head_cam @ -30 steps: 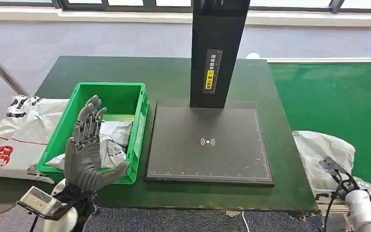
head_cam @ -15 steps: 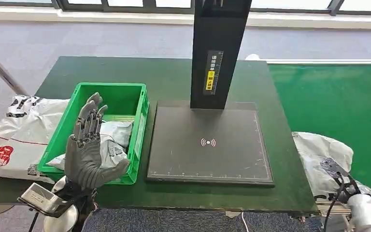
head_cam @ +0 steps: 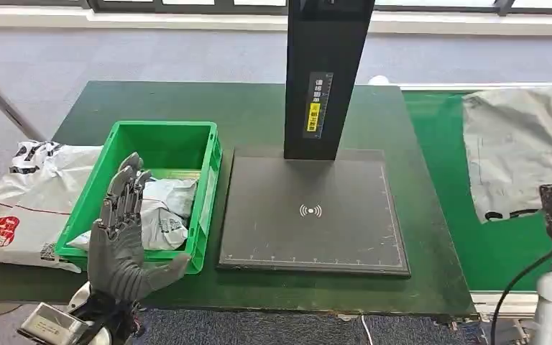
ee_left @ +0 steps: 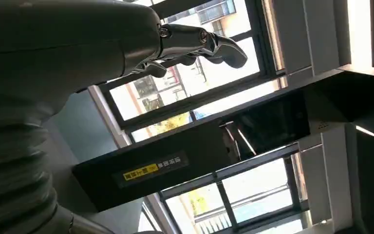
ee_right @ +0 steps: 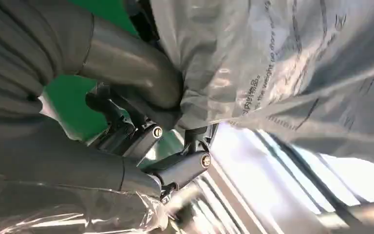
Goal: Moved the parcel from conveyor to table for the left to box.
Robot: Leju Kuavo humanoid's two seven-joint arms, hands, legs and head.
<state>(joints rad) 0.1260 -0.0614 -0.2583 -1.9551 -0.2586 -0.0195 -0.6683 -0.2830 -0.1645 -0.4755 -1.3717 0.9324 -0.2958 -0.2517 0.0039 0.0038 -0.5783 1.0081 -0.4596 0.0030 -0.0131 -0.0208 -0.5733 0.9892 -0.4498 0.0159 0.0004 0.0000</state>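
Parcel: your grey parcel (head_cam: 521,147) hangs lifted above the green conveyor (head_cam: 467,215), right of the counter (head_cam: 251,115); its long axis runs away from you, wide end far, narrow end at the hand.
Right hand: your right hand (ee_right: 146,105) grips the parcel's near edge, thumb pressed into the plastic.
Left hand: your left hand (head_cam: 121,237) is raised, fingers spread, holding nothing, over the green bin (head_cam: 207,194).

High head view; close wrist views
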